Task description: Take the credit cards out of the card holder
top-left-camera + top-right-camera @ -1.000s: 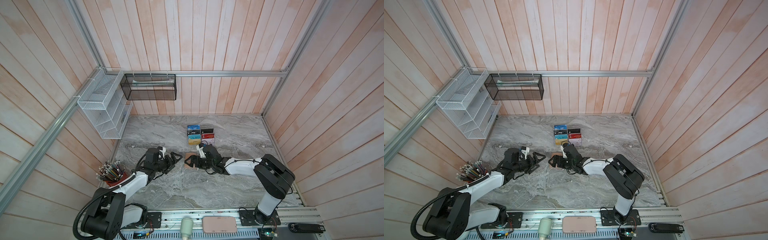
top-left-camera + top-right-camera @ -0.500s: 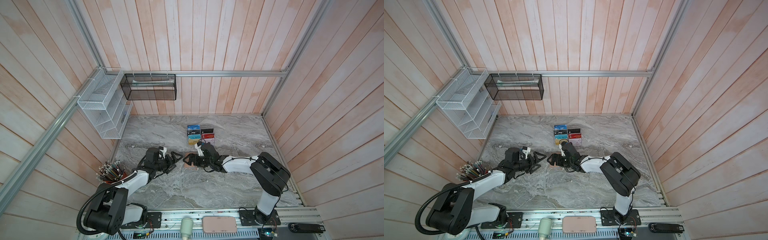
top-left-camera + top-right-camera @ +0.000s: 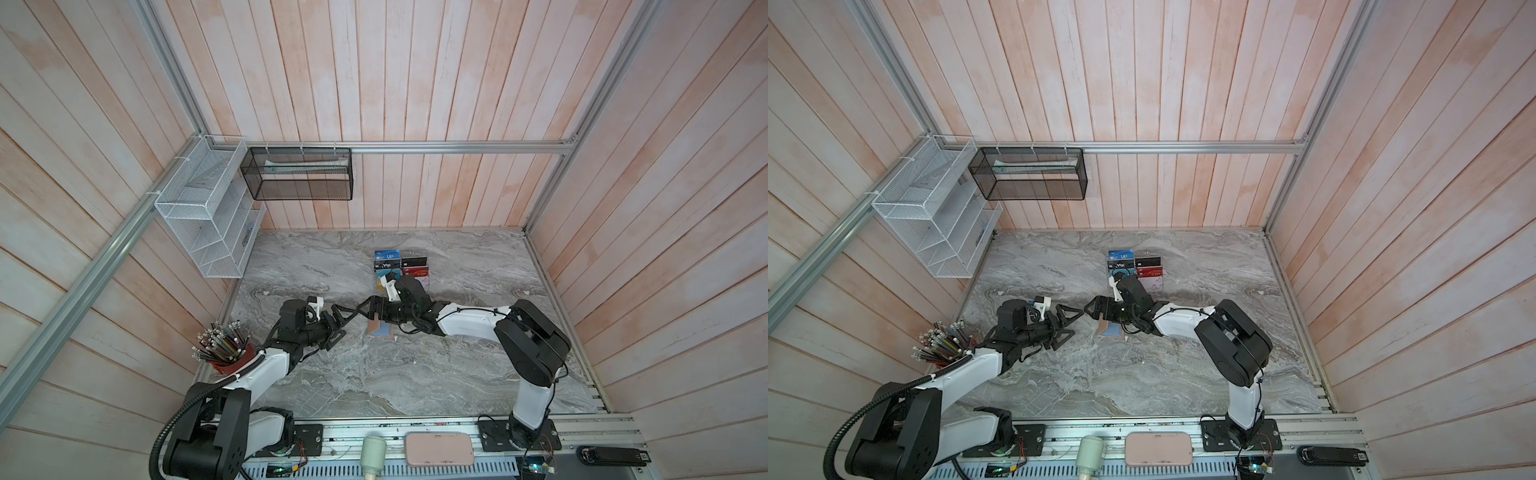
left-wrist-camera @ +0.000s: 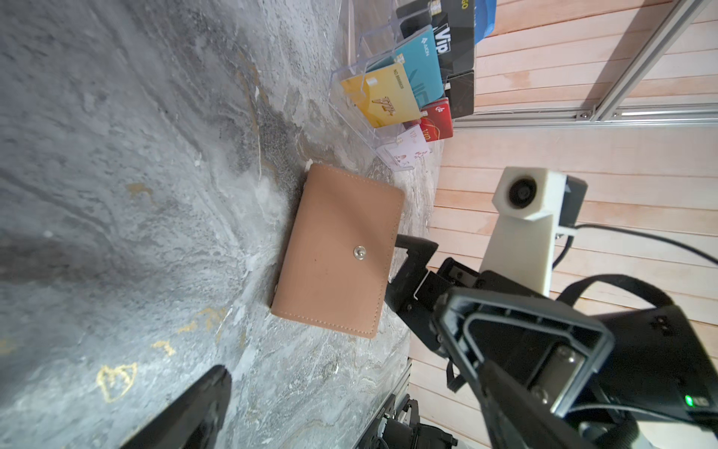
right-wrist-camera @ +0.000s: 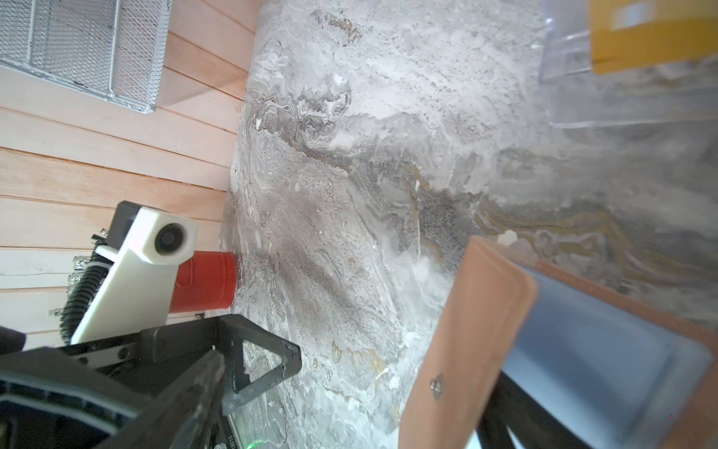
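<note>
Grey veined marble tabletop fills the floor of a booth walled in pale pink wooden planks. Near its centre in both top views lies the tan-pink leather-look bifold card holder, half open. The right wrist view shows one tan flap with a small metal snap standing up, and pale blue lining beside it. At the holder's 12 o'clock stands a clear acrylic tiered rack of coloured cards, near but apart.

The right gripper reaches in from 3 o'clock with its jaws spread wide and the raised flap between them. One finger seems to prop the flap from behind, though I cannot tell for sure that it touches. The left gripper hovers at 9 o'clock, just beside the holder, equally wide and empty. No credit cards show in the lining from any view.

The holder is probably light and floppy, and apt to skate on the polished stone, so one gripper should pin the flat half near the fold. The cards ought to be stiff, thin and slick, snug in their slots. The best hold is likely a pinch across whatever short edge peeks out.
</note>
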`<state>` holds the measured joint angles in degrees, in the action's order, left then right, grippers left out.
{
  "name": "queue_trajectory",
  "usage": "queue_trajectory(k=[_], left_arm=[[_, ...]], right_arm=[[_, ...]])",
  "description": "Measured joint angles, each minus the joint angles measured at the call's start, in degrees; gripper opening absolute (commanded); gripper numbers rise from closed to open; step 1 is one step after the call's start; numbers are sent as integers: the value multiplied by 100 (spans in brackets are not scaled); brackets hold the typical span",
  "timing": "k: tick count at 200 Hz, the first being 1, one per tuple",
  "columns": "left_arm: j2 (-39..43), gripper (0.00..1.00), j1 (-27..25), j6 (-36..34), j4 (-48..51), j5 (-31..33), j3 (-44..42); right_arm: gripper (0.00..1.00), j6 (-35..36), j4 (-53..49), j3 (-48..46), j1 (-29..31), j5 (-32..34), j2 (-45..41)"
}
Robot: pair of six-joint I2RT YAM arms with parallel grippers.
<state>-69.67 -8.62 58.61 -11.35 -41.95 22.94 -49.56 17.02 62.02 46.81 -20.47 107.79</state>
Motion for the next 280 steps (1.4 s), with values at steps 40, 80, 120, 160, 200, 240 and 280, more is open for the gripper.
queue_trajectory(k=[40,80,120,160,200,240,280], left_arm=[[310,100,138,17,46,-122,-177],[448,100,179,105,63,-227,-354],[531,100,225,219,50,-308,-459],[555,100,236,275,-2,-358,-514],[669,100,243,378,-2,-431,-518],[1019,100,269,636,-33,-463,-511],[1032,100,273,876,-308,-566,-409]], right_arm=[[96,-44,-4,466,44,-131,398],[96,-181,90,761,79,-275,717],[96,-448,348,769,79,-376,999],[97,-638,448,780,79,-398,1196],[96,-710,428,898,79,-393,1202],[97,-796,501,979,79,-400,1202],[97,-870,551,903,76,-400,1189]])
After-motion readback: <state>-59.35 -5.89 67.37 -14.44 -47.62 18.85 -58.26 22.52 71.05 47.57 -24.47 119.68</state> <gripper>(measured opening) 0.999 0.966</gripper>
